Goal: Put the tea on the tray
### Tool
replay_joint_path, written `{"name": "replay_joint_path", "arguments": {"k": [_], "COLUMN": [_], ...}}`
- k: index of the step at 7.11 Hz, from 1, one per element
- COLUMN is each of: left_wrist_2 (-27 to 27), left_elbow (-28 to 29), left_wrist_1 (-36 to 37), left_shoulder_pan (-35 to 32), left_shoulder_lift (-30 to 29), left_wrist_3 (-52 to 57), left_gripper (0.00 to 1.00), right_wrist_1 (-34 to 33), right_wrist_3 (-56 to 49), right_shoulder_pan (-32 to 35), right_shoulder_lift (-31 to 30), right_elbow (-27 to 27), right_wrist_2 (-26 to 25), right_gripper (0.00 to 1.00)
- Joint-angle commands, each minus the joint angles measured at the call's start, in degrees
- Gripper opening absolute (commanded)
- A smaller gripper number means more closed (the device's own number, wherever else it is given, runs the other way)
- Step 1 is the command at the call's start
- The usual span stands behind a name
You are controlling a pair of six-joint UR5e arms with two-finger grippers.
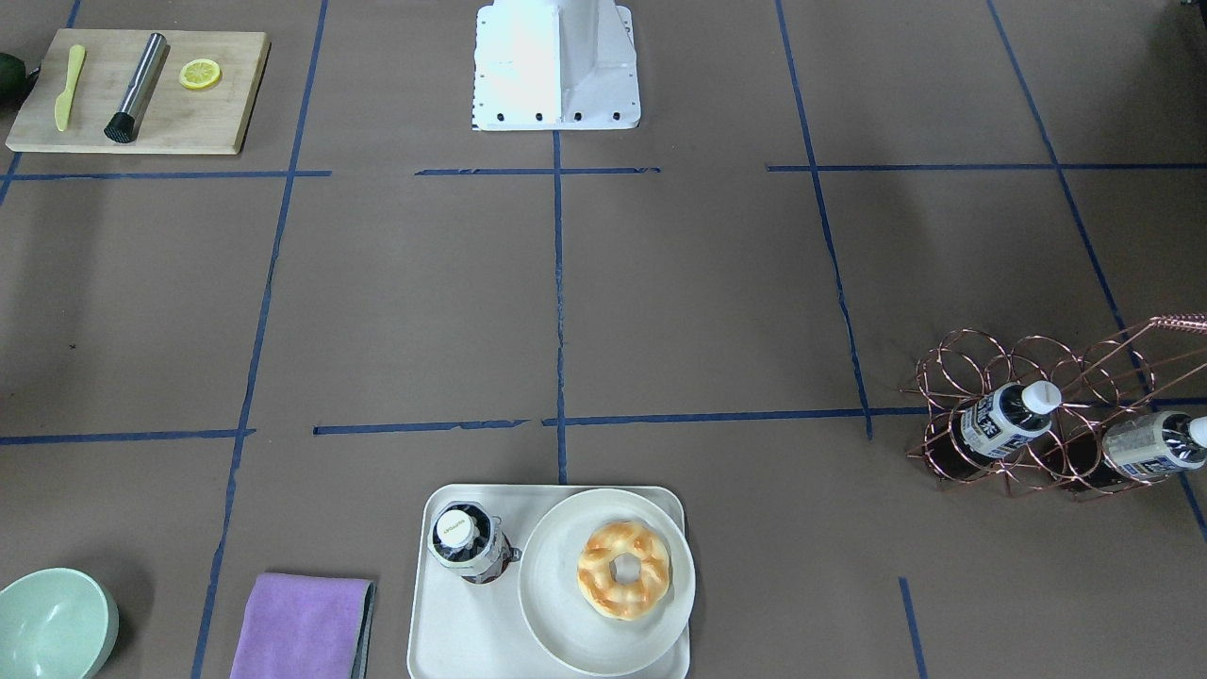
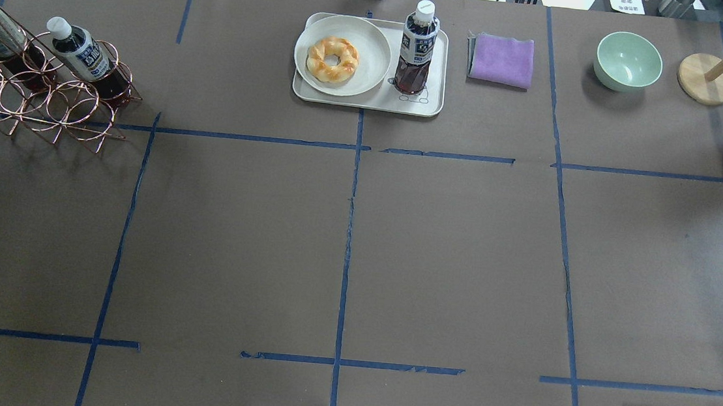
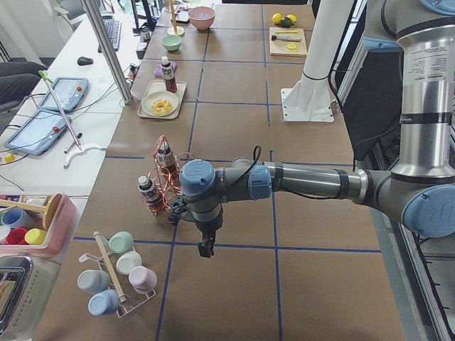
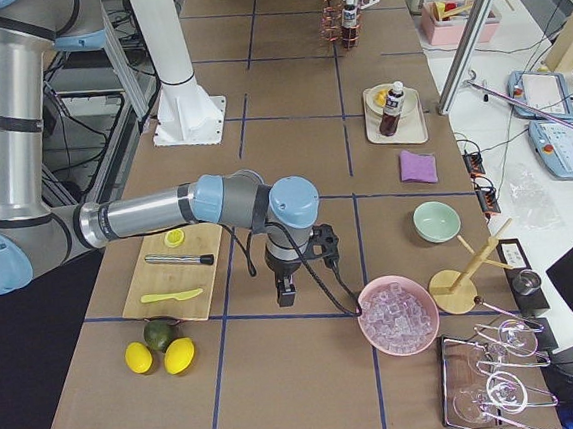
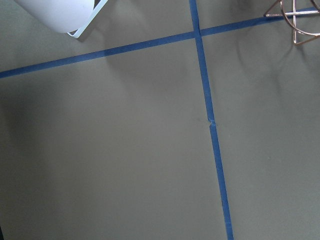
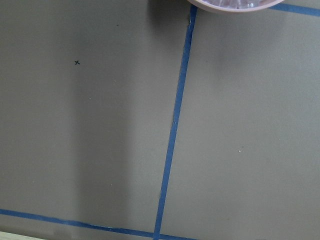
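The tea (image 2: 417, 51) stands upright on the tray (image 2: 375, 101), at the end nearest the purple cloth (image 2: 501, 59), white cap up; beside it on the same tray sits a round plate (image 2: 373, 42) holding a ring-shaped pastry (image 2: 332, 58); a green bowl (image 2: 628, 59) lies beyond the cloth; two similar bottles (image 2: 83, 54) rest tilted in a copper wire rack (image 2: 30, 99) well apart on the brown surface (image 2: 462, 251); the left claw (image 3: 206, 247) hangs near that rack, the right claw (image 4: 287, 295) between a cutting board (image 4: 171, 275) and a pink bowl (image 4: 398, 315); whether either is released or clenched, I cannot tell.
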Motion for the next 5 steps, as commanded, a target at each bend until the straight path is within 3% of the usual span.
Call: {"name": "replay_joint_path", "arguments": {"k": [1, 5], "left_wrist_2": [0.04, 0.04], "left_elbow": [-0.08, -0.08], "left_wrist_1": [0.00, 0.00], "left_shoulder_pan": [0.00, 0.00], "left_shoulder_lift": [0.02, -0.07], "left_wrist_3": [0.05, -0.04], "left_gripper": [1.00, 1.00], "right_wrist_1": [0.00, 0.00], "right_wrist_3": [0.06, -0.02], "right_shoulder_pan": [-0.03, -0.03], "right_shoulder_lift": [-0.24, -0.24], "right_elbow": [0.05, 0.14], "right_wrist_2": [0.15, 1.21], "right_gripper": [1.00, 1.00]}}
